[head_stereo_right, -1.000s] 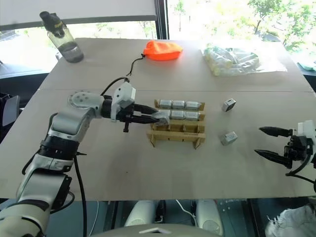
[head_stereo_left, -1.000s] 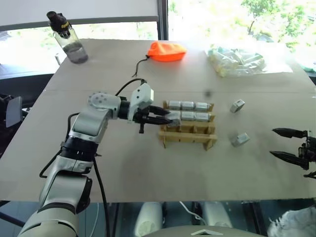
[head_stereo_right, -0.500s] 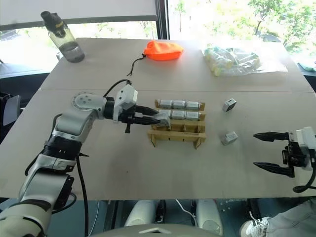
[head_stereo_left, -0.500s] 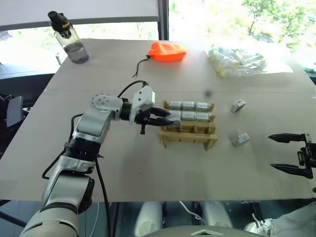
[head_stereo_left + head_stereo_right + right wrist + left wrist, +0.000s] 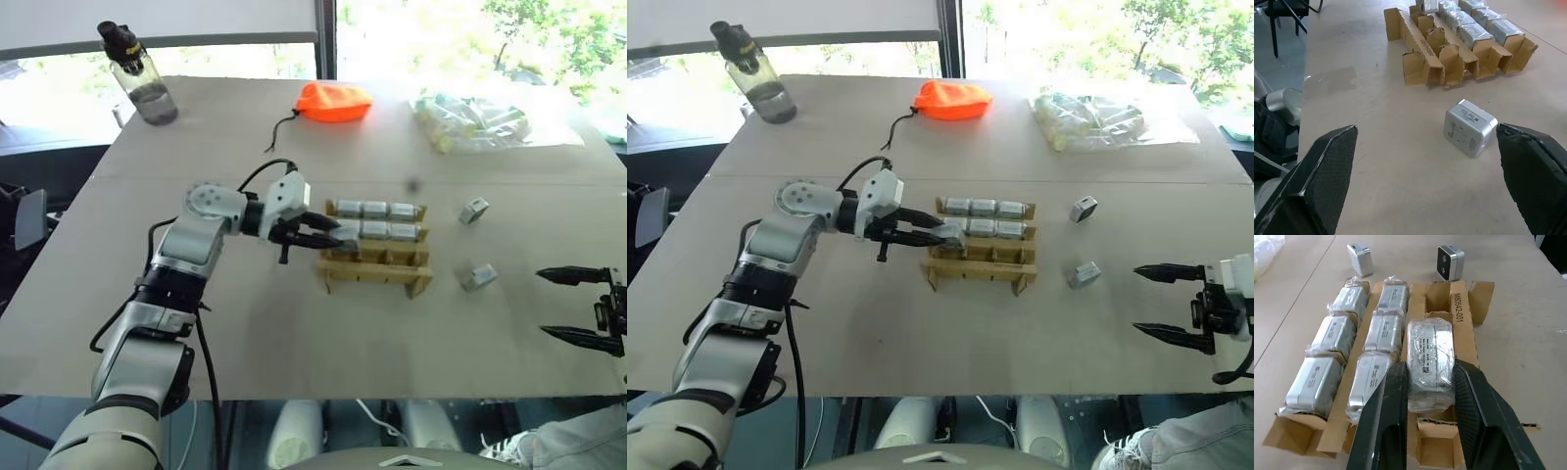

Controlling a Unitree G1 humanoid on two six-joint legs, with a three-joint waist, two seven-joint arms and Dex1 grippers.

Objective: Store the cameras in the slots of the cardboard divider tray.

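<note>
The cardboard divider tray (image 5: 377, 278) stands mid-table. Its two far rows each hold three wrapped cameras (image 5: 1332, 335). My left gripper (image 5: 333, 234) is shut on another wrapped camera (image 5: 1430, 355) and holds it over the tray's near row (image 5: 1462, 308), by the left end. Whether this camera touches the cardboard I cannot tell. Two loose cameras lie right of the tray, one farther back (image 5: 471, 210) and one nearer (image 5: 477, 277). My right gripper (image 5: 542, 304) is open near the table's right edge, apart from the nearer camera (image 5: 1469, 128), nothing between its fingers.
At the back of the table are a water bottle (image 5: 137, 73), an orange drawstring pouch (image 5: 331, 101) and a clear plastic bag of pale items (image 5: 470, 119). A chair (image 5: 24, 220) stands off the left edge. A person's leg (image 5: 578, 446) shows below the near right corner.
My right gripper has drawn back a little toward the near right edge and rolled, still open. My left gripper has stayed over the tray with the camera in it.
</note>
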